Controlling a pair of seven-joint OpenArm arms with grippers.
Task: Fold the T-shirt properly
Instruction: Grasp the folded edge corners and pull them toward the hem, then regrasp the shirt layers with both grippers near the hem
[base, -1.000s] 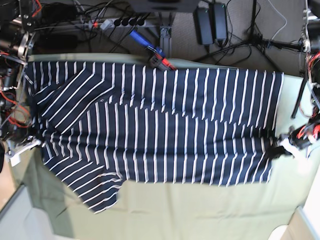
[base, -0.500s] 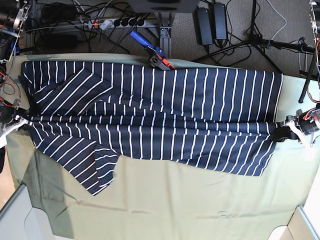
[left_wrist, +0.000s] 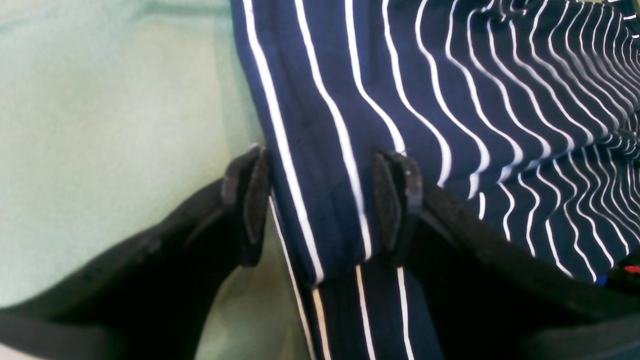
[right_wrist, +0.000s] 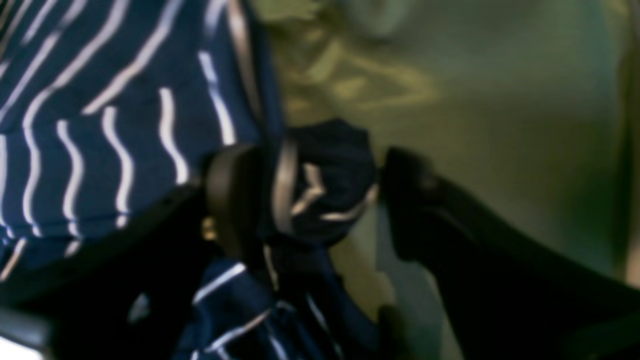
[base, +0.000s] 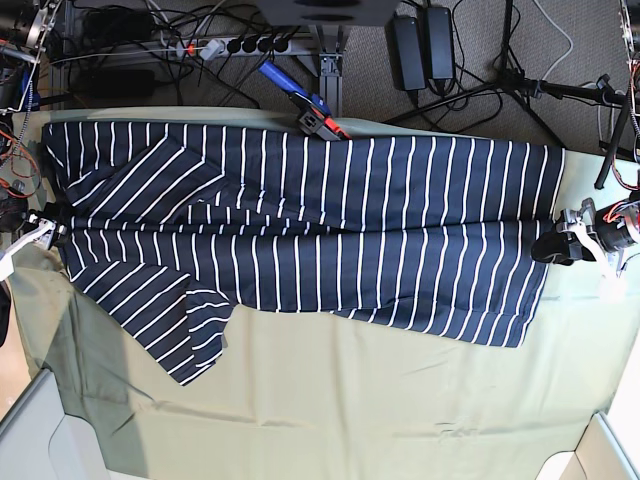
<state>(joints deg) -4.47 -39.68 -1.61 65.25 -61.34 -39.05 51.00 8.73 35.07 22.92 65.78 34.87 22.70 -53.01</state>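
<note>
A: Where does the T-shirt (base: 300, 235) lie?

B: Spread lengthwise across the far half of the counter (base: 400, 410), on the pale green cloth (base: 330, 400) that covers it. Its body is doubled along a horizontal fold line, and the stripes run across the short way. One sleeve (base: 185, 335) sticks out toward the near edge at the base view's left end; the near half of the cloth is bare.

A: State of the left gripper (left_wrist: 322, 200)?

B: Its jaws stand wide apart at the shirt's end on the base view's right (base: 560, 245). In the left wrist view a folded band of striped fabric (left_wrist: 325, 165) runs between the two pads (left_wrist: 387, 207); both pads lie against or just beside the band's edges, and whether they press it cannot be told.

A: And the right gripper (right_wrist: 310, 200)?

B: Also wide. It sits at the opposite end of the shirt, near the counter's edge on the base view's left (base: 45, 225). The right wrist view is blurred; a bunched knot of shirt fabric (right_wrist: 325, 185) lies between the jaws, against one finger (right_wrist: 235, 195) and clear of the other, with green cloth visible in the gap.

A: Anything beyond the counter?

B: A power strip (base: 235, 45), cables and a blue-handled clamp (base: 305, 105) at the far edge.
</note>
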